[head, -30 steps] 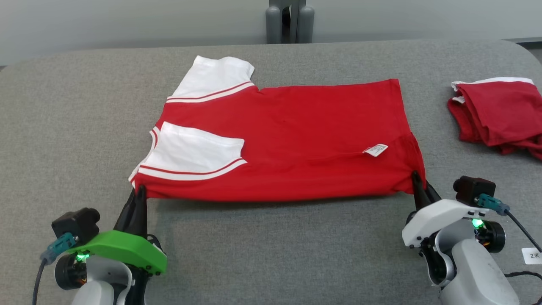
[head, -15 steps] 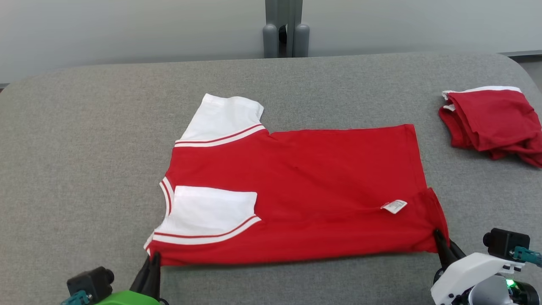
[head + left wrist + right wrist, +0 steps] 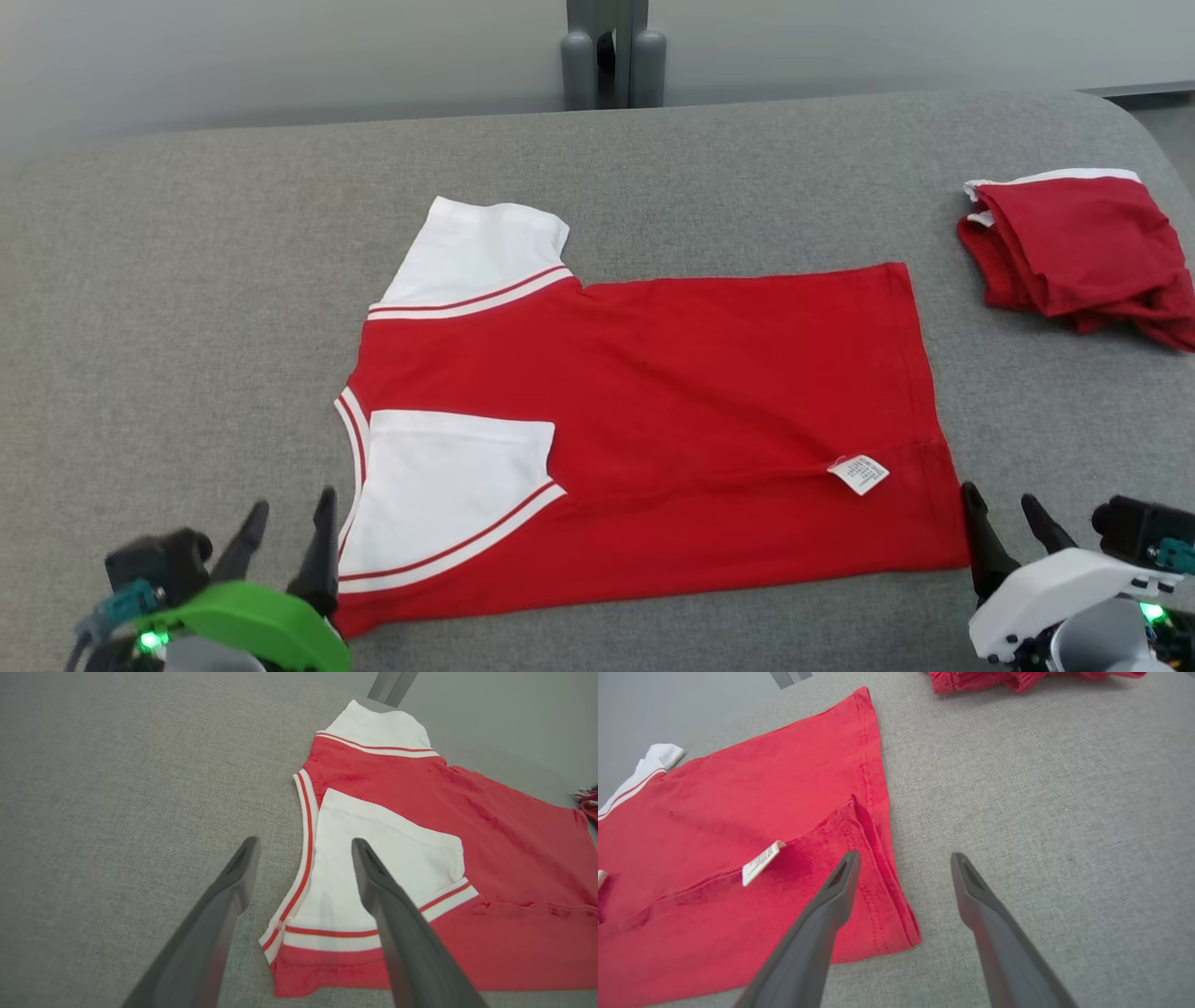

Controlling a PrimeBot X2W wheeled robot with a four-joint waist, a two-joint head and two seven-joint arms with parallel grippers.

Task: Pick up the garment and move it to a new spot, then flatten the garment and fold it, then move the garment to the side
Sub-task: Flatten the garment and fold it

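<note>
- Head view: the garment (image 3: 672, 401), a red shirt with white sleeves, is spread flat in the middle of the grey table (image 3: 187, 280). Its long axis runs left to right, with the collar (image 3: 350, 420) pointing left and the hem (image 3: 920, 373) pointing right.
- The near sleeve (image 3: 448, 495) is folded in over the body, the far sleeve (image 3: 485, 247) sticks out towards the far edge, and a white label (image 3: 859, 473) lies near the near right corner.
- The left gripper (image 3: 291, 504) is seen parted and empty just beside the near left corner. The right gripper (image 3: 1001, 499) is likewise spread and empty just beside the near right corner.
- Half a second ago both near corners were pinched in closed fingers; now they are released and the near edge rests on the table.
- A folded red pile (image 3: 1074, 252) is seen at the far right, well apart from the garment.
- Left wrist view: one finger (image 3: 387, 896) is seen over the white sleeve and the other over bare table, with nothing gripped between them.
- Right wrist view: one finger (image 3: 831, 896) is seen over the hem corner and the other over bare table, again with nothing held.
</note>
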